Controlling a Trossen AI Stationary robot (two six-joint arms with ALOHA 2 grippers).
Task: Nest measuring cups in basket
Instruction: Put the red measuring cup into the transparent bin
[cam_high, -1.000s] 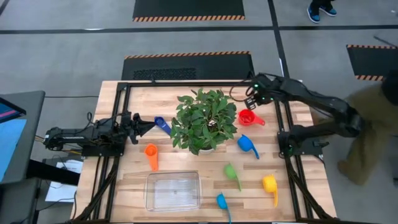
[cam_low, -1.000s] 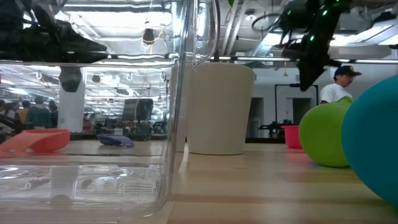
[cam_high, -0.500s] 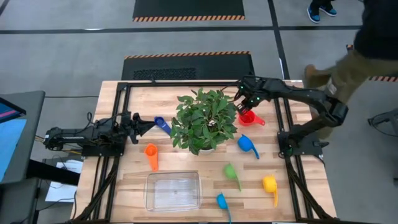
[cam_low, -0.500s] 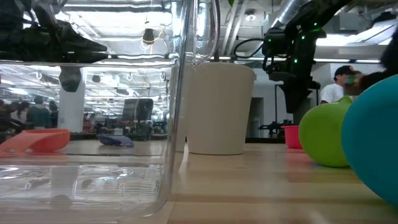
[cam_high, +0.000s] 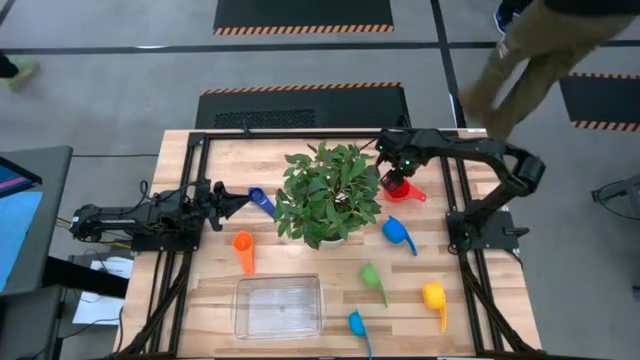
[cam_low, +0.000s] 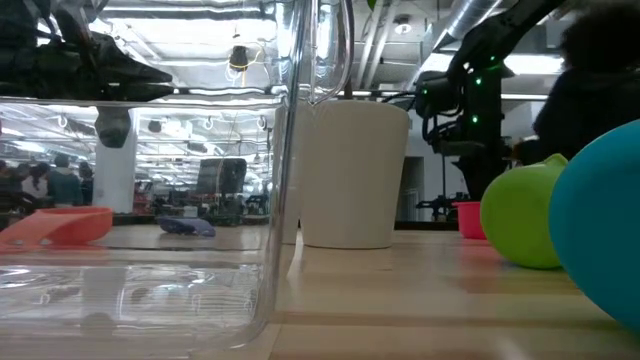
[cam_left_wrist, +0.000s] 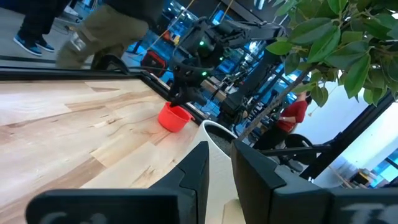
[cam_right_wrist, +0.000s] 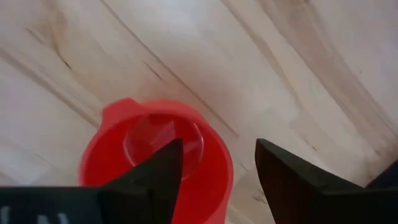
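The red measuring cup (cam_high: 398, 189) sits on the table (cam_high: 460, 310) at the far right side, directly under the right gripper (cam_high: 393, 176). In the right wrist view the red cup (cam_right_wrist: 158, 163) lies mouth up between and just beneath the two dark fingers (cam_right_wrist: 152, 174), which stand spread apart, one over the bowl and one past its rim; they are not closed on it. The right arm reaches in from its base at the table's right edge, elbow bent out to the right, forearm running leftward along the far edge, wrist turned down over the cup.

Just left of this gripper stands the potted plant (cam_high: 325, 192). Nearer than the gripper lie the blue cup (cam_high: 397, 233), then the green cup (cam_high: 372, 277), the yellow cup (cam_high: 434, 297) off to the right, and the light blue cup (cam_high: 356, 324) at the near edge. The clear basket (cam_high: 279, 306) lies well apart, near and to the left, with nothing in it.

The left gripper (cam_high: 228, 203) hangs well above the table's left side, arm stretched flat, fingers pointing at the plant with a narrow gap between them. The dark blue cup (cam_high: 259, 199) is just ahead of it, and the orange cup (cam_high: 243, 245) beside it on the near side.

A person (cam_high: 540, 45) is walking past beyond the far right corner.
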